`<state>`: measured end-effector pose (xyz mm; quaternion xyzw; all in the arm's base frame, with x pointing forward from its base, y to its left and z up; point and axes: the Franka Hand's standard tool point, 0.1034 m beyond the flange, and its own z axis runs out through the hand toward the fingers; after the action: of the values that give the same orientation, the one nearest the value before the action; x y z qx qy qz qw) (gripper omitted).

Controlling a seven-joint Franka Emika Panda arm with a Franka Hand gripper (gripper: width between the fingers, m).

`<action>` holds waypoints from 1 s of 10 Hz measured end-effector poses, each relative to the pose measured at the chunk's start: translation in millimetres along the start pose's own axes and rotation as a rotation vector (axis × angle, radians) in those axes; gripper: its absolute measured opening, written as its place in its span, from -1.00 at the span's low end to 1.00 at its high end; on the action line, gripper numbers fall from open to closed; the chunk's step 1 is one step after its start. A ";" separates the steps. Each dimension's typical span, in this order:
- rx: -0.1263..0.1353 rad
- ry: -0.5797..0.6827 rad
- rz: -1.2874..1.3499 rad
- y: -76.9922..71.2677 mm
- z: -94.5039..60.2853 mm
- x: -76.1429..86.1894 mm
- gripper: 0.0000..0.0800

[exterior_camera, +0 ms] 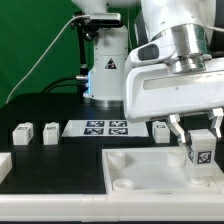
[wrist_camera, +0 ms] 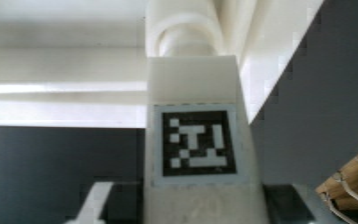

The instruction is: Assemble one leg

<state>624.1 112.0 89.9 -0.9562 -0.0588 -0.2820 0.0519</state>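
Holds the leg (exterior_camera: pixel 200 153) clamped upright in the closed hand (exterior_camera: pixel 199 140), just over the white tabletop (exterior_camera: pixel 155 165) beneath; calls for keeping it vertical, centring on the corner, lowering gently

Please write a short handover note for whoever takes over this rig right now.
End effector: shut on the small white plastic leg block, held upright with its black-and-white tag facing the exterior camera.
Position: the held leg is over the exterior view's right end of the large white square tabletop. Whether they touch cannot be told.
Other white tagged blocks on the black table: two at the exterior view's left, one beside the marker board on its right.
Done: leg is in the grasp.
Left: probably seat and fasten it to the tabletop.
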 end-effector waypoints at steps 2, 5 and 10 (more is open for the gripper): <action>-0.001 -0.006 0.002 1.2 5.1 -5.8 -0.27; -0.009 0.045 0.000 0.1 8.1 -4.4 -0.27; -0.007 0.030 0.001 0.9 8.1 -5.7 0.56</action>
<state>623.8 111.7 80.0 -0.9520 -0.0565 -0.2967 0.0496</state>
